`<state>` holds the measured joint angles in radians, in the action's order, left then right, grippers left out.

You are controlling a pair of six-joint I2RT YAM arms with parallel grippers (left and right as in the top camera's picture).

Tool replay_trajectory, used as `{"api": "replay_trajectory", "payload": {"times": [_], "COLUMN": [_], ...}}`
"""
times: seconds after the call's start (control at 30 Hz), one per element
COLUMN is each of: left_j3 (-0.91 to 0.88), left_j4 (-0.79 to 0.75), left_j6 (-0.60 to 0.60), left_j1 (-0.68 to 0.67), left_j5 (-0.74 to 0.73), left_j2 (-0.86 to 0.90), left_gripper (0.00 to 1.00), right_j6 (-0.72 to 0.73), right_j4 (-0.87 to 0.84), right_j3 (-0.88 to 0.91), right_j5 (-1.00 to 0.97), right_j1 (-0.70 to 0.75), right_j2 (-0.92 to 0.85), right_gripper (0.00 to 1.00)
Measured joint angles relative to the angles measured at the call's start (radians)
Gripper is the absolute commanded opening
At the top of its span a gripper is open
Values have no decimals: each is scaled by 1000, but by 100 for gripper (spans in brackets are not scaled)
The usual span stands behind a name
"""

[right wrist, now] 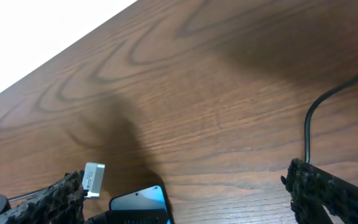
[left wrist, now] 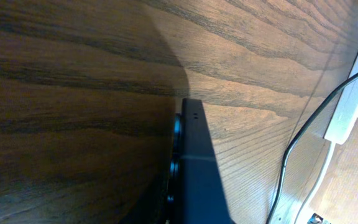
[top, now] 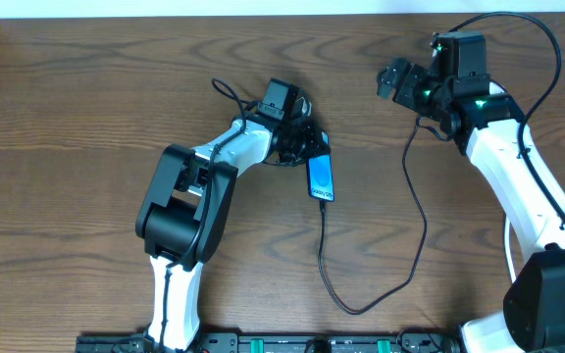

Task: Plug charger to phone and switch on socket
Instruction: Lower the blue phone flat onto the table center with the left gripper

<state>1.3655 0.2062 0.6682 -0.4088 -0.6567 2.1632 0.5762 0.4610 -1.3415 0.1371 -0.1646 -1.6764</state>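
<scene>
The phone [top: 321, 176] is held tilted in my left gripper with its blue screen up. My left gripper [top: 300, 145] is at the phone's top end. In the left wrist view the phone [left wrist: 194, 168] fills the jaw space edge-on, and the fingers are hidden. The charger's black cable [top: 422, 230] runs from the phone's bottom end, loops toward the front edge, then rises toward my right arm. Its white plug is hidden. My right gripper [top: 400, 80] is open and empty, up and right of the phone; its fingers [right wrist: 185, 183] are wide apart. A white strip [left wrist: 352, 102], probably the socket, shows far right.
The black cable [left wrist: 289, 149] and a white lead [left wrist: 319, 180] cross the right of the left wrist view. A black cable [right wrist: 307, 127] rises by my right finger. A small white tag [right wrist: 93, 178] sits near the phone [right wrist: 138, 200]. The wooden table [top: 86, 118] stretches left.
</scene>
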Motion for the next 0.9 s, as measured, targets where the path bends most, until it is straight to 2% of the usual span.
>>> {"api": "replay_trajectory", "payload": {"times": [0.03,0.27,0.37,0.43,0.53,0.7,0.9], "left_j3": [0,11,18,24,27,34,47], "left_j4": [-1,-9,-14,-18,-20,15,126], "left_j6": [5,13,11,12,13,11,12], "left_j1": [0,-1,-1,-3,-5,-5,-6], "left_j5": [1,-14,-26,-33,-35,-15,93], "left_j2": [0,0,-2,-7,-12,-17,-42], "left_gripper": [22,44,70,78,83,84,84], "right_j6": [-1,-4,-4,-4,-4,-4,-4], "right_j4": [0,1,2,3,3,3,3], "right_j3": [0,0,0,0,0,0,0], "right_j5": [0,0,0,0,0,-1,-1], "right_j1": [0,0,0,0,0,0,0], "right_j2": [0,0,0,0,0,0,0], "right_gripper": [99,99,99,99,99,99,99]}}
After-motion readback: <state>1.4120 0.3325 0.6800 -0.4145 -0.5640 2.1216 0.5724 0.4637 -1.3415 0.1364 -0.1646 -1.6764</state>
